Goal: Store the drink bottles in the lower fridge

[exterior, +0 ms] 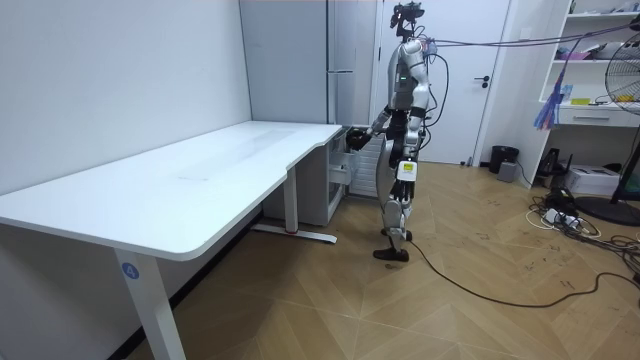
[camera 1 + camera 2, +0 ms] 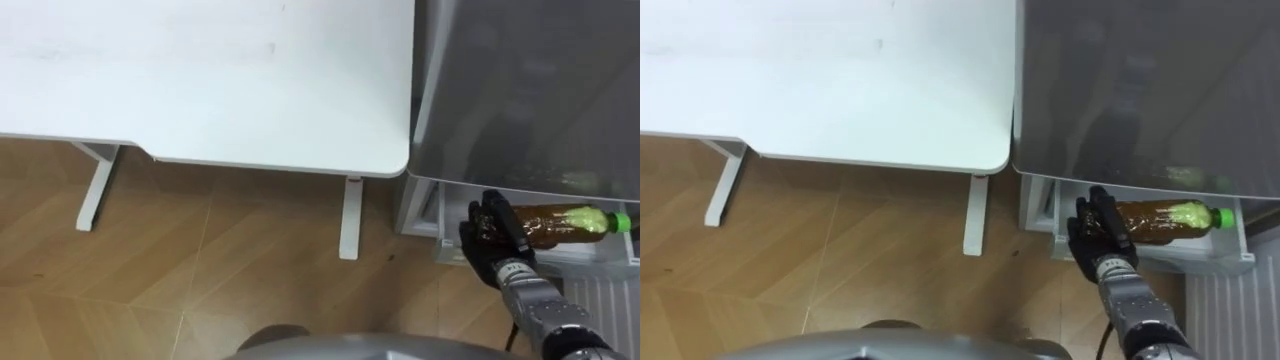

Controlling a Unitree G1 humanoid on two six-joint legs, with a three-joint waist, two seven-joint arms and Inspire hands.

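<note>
One-handed grip: my right hand (image 2: 494,237) is curled round the base of the bottle (image 2: 562,222). From my palm the bottle runs level toward my right, cap outermost, lying over the open fridge drawer (image 2: 585,252) beside the desk (image 2: 200,80). Lowering it in looks next.

Brown tea bottle (image 2: 560,222), green cap, lying on its side inside the open lower fridge (image 2: 592,262)
</note>
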